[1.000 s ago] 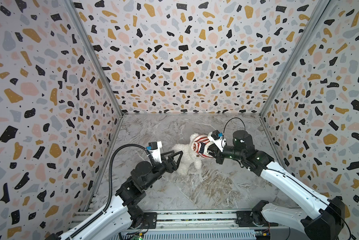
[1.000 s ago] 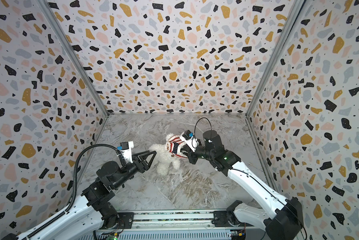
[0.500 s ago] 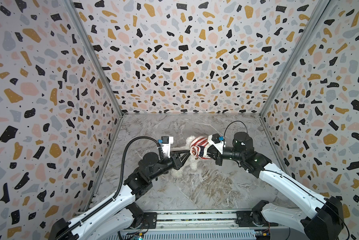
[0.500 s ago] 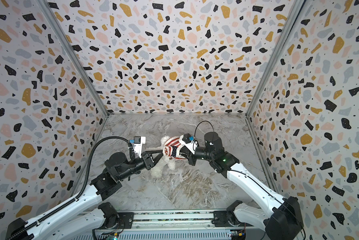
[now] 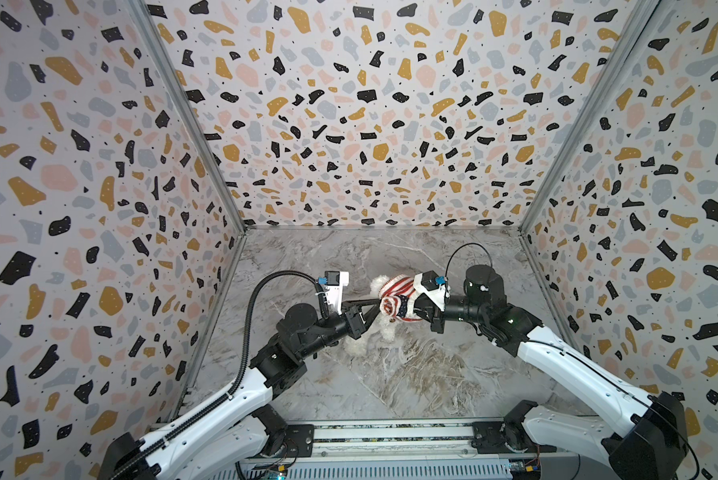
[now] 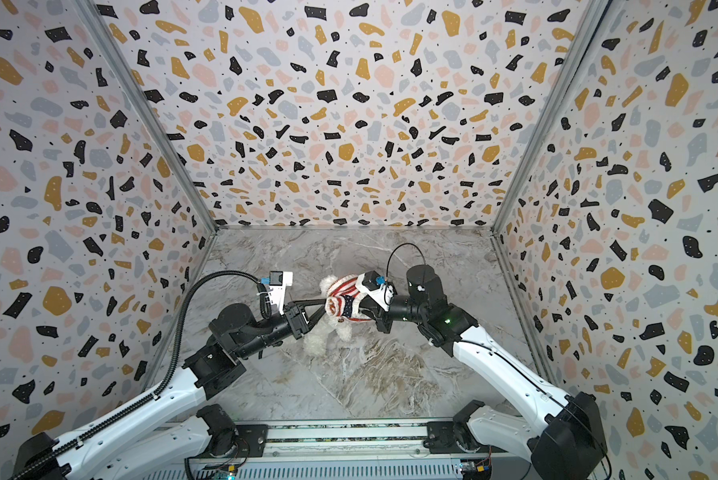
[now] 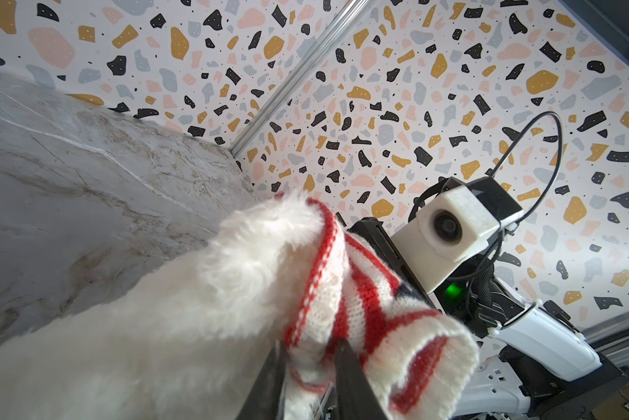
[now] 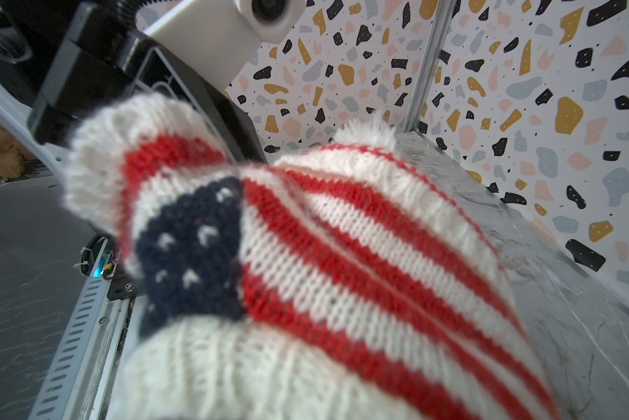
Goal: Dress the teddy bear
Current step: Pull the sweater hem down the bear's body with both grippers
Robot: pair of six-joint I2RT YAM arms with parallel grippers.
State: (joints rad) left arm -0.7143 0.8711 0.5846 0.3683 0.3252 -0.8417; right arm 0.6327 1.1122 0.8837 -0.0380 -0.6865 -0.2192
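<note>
At the bottom edge of both top views, a metal rail (image 5: 390,441) carries the two arm bases. Past it lies the grey marbled surface (image 5: 390,382).

At mid-frame, just left of centre, the left end effector (image 5: 370,305) reaches in from the left. Its dark fingers (image 7: 349,378) are closing on a fold at the hem of the red-and-white striped sweater (image 5: 397,297). In the left wrist view the knit sits between them, not yet pinched.

The right end effector (image 5: 419,311) comes in from the right and is clenched on the sweater's opposite end. Its fingertips are hidden by the knit, which fills the right wrist view. The sweater hangs between the two end effectors, above the surface.

Inside the sweater is the upper part of the teddy bear (image 5: 384,330). White fur shows out of the opening beside the left fingers, and a fluffy tuft pokes past the sweater's upper edge. The body and legs hang below, toward the surface. Whether the feet touch it I cannot tell.

Behind, terrazzo-patterned walls (image 5: 370,124) close in the surface on three sides.
</note>
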